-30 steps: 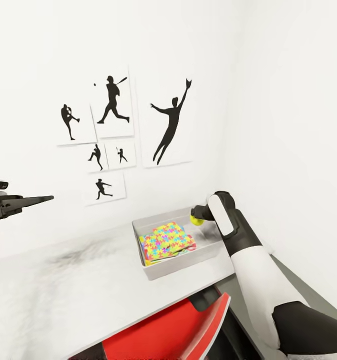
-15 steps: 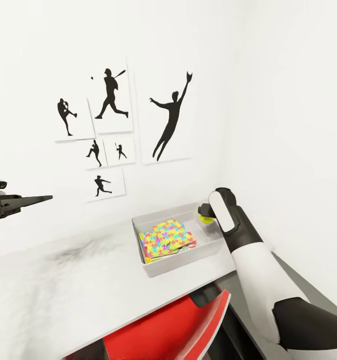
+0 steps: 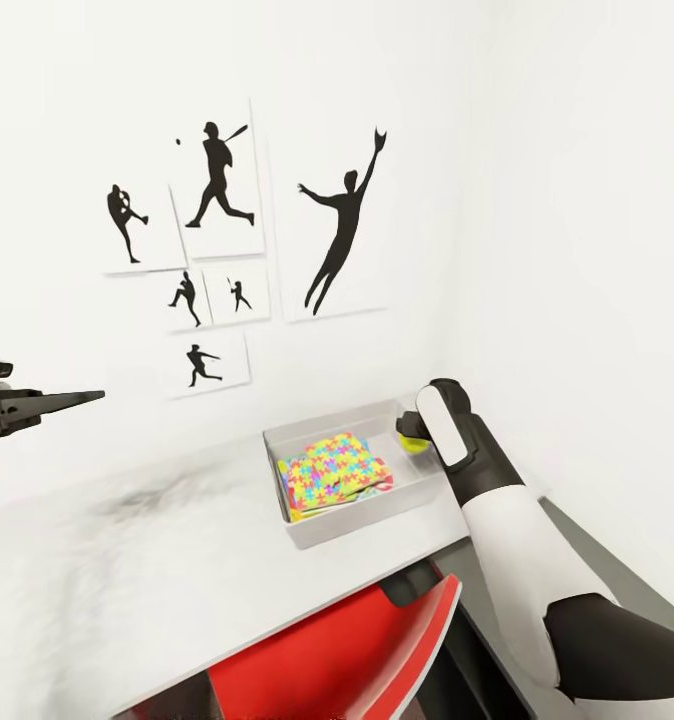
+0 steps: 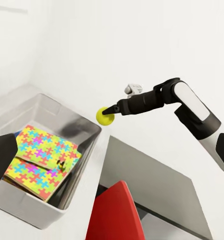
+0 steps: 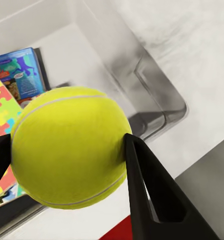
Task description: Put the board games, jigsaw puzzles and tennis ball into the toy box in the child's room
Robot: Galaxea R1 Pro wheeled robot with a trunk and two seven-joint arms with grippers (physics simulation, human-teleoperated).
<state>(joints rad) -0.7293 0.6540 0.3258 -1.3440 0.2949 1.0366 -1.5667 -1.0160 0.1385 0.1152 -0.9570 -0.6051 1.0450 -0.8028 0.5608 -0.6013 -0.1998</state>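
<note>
We pinch the tennis ball (image 5: 72,145) in our right gripper (image 4: 111,111), holding it above the toy box's (image 3: 307,534) right end, beside the jigsaw puzzles (image 3: 332,475) and a blue board game (image 5: 22,75) inside. To do this well, we should lower it over the bare floor of the box before letting go, so it cannot bounce out. Our left gripper (image 3: 77,399) is spread.
</note>
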